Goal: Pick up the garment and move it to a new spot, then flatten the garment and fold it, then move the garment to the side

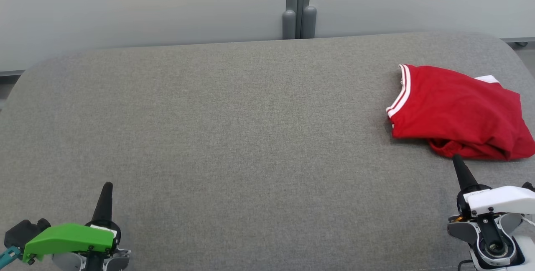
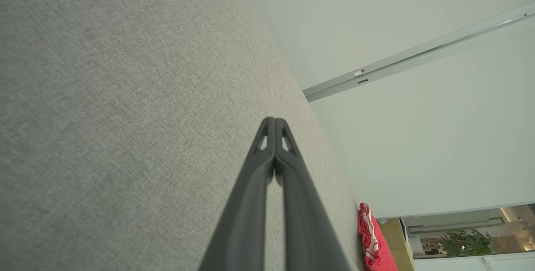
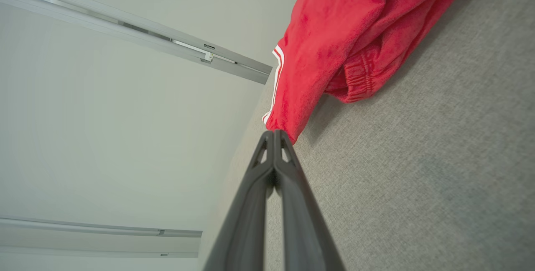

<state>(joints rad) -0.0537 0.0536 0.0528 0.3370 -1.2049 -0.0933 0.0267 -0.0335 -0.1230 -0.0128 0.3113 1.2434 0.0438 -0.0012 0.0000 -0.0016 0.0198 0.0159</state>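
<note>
Two pincers, each with its two dark fingers pressed tight together and holding nothing. The left gripper [image 1: 108,186] lies at the near left over bare grey cloth. The right gripper [image 1: 456,160] lies at the near right, its tip at the near hem of the garment [image 1: 455,112]; whether it touches cannot be told. There is one garment, red with white stripe trim, bunched in loose folds at the far right of the grey fabric-covered table [image 1: 250,129], close to its right edge. Beyond the far edge stand two pale wall panels [image 1: 142,7] with two grey posts side by side between them.
</note>
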